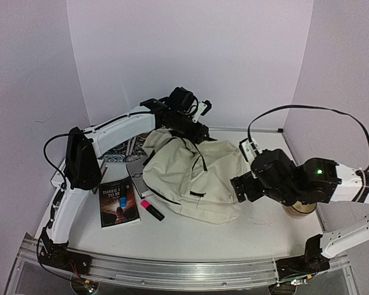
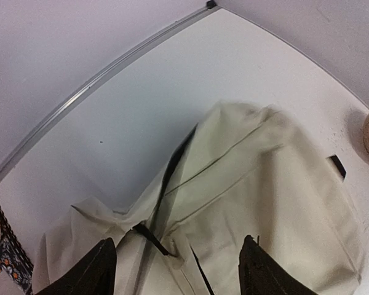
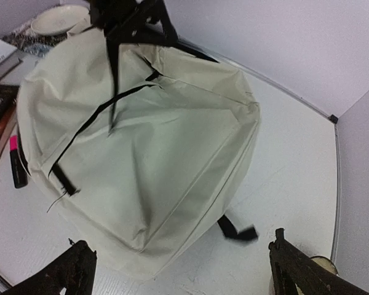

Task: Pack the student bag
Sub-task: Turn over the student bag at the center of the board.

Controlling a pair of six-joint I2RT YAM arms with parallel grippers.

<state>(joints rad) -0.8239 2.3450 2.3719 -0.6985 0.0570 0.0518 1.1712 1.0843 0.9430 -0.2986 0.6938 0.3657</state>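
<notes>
Right gripper [image 1: 238, 186] (jaws released, empty) waits at 3 o'clock of the large cream fabric student bag [image 1: 190, 178], which lies slumped mid-table. At the bag's 9 o'clock is a dark paperback book [image 1: 119, 201] reading "THREE … TO SI…", apparently staged for packing. At 12 o'clock, left gripper [image 1: 195, 130] hovers released over the black zipper pull [image 2: 150, 238] — probably to open it.

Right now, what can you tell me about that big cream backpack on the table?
The student bag is soft cream fabric, slumped and creased on the white table, with a black zipper line across it and a black strap end poking out underneath. The left gripper hovers open over its far end; whether it touches the cloth is unclear.
</notes>
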